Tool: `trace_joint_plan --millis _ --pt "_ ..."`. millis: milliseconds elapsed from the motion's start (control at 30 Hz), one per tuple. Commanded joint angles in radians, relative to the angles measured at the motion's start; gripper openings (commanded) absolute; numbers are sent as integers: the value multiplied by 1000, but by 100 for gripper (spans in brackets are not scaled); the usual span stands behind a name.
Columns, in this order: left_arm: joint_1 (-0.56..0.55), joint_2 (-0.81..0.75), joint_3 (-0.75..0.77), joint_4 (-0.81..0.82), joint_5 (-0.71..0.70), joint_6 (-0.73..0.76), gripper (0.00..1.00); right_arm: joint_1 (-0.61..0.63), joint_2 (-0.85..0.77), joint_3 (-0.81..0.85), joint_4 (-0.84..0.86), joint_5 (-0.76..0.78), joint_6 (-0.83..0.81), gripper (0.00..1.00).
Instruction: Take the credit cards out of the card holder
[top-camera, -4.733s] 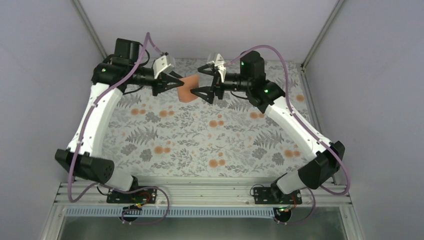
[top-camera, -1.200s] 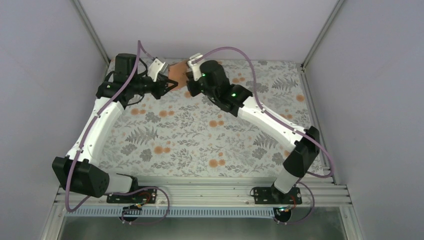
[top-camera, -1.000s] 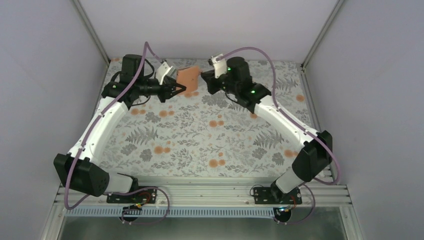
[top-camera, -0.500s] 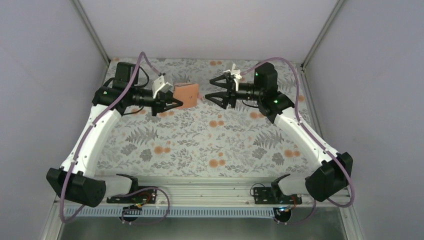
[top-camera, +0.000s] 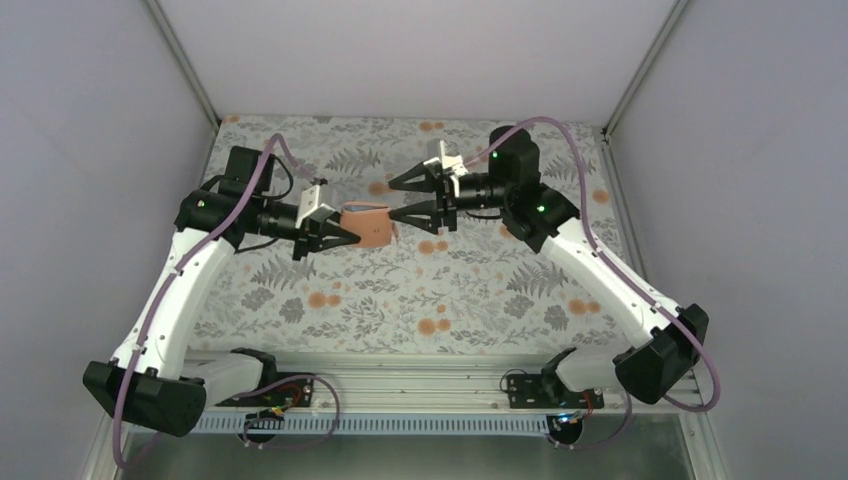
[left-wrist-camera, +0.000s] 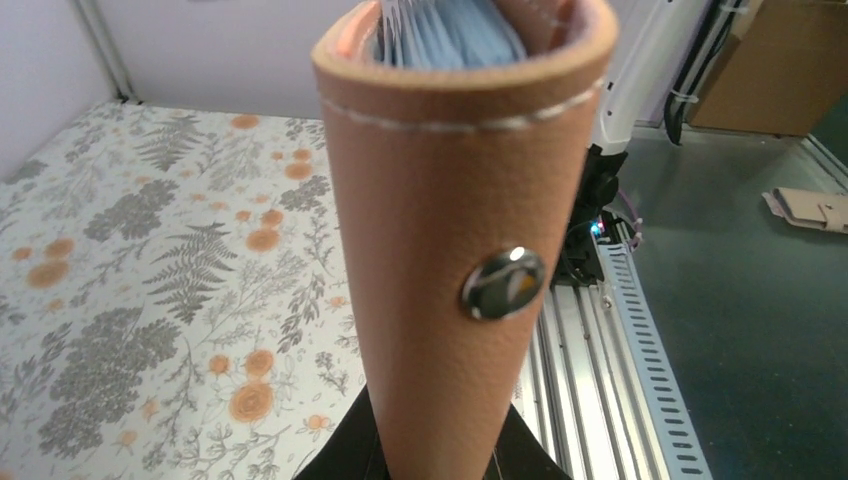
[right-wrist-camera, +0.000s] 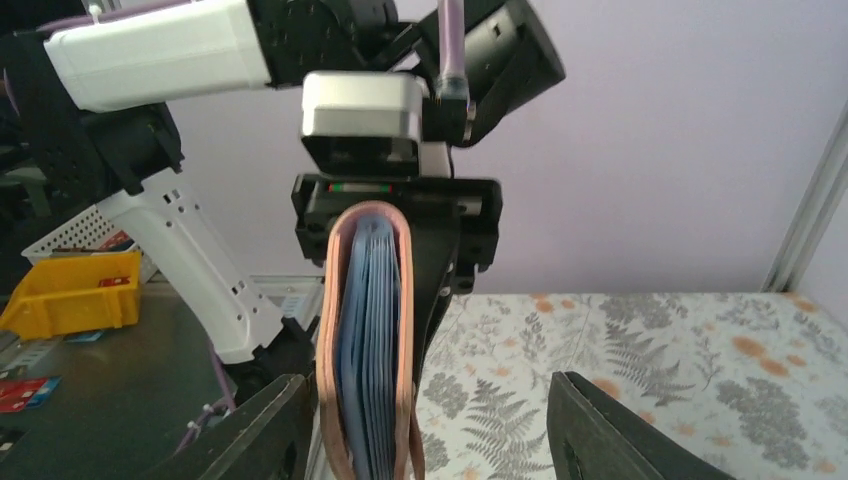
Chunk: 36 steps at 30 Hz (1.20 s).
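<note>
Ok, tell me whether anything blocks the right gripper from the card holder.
Nothing visible does. The left gripper holds the card holder up with its open edge facing the right gripper, whose fingers are spread wide.

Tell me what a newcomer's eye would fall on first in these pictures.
The reddish-brown card holder, clamped by the left gripper over the floral table, stands out first. The right gripper faces its free edge, wide open. In the right wrist view, light blue shows between the holder's folded sides.

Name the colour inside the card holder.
Light blue inside the card holder; clearest in right wrist view.
</note>
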Motion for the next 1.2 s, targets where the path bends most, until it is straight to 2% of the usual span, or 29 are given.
trace_joint_plan --millis 0,100,200,300,433,633,767,1167 --pt "4 -2 2 -47 113 137 2 28 -62 -46 -56 76 -49 59" --pt "4 -10 -13 -84 133 205 2 28 -104 -53 -106 89 -71 57" --pt "4 -21 -20 -74 128 202 2 28 -147 -42 -172 105 -81 57" --pt "4 -26 -15 -65 116 184 2 28 -196 -90 -133 144 -18 55" --pt "3 -25 -1 -73 132 186 2 32 -164 -74 -94 154 41 55" --pt "2 -2 13 -108 161 230 2 60 -117 -39 -115 229 55 53" --pt "3 6 16 -96 156 214 2 86 -64 8 -146 214 25 54" --pt "2 36 21 -74 148 177 2 150 16 32 -254 115 -100 75"
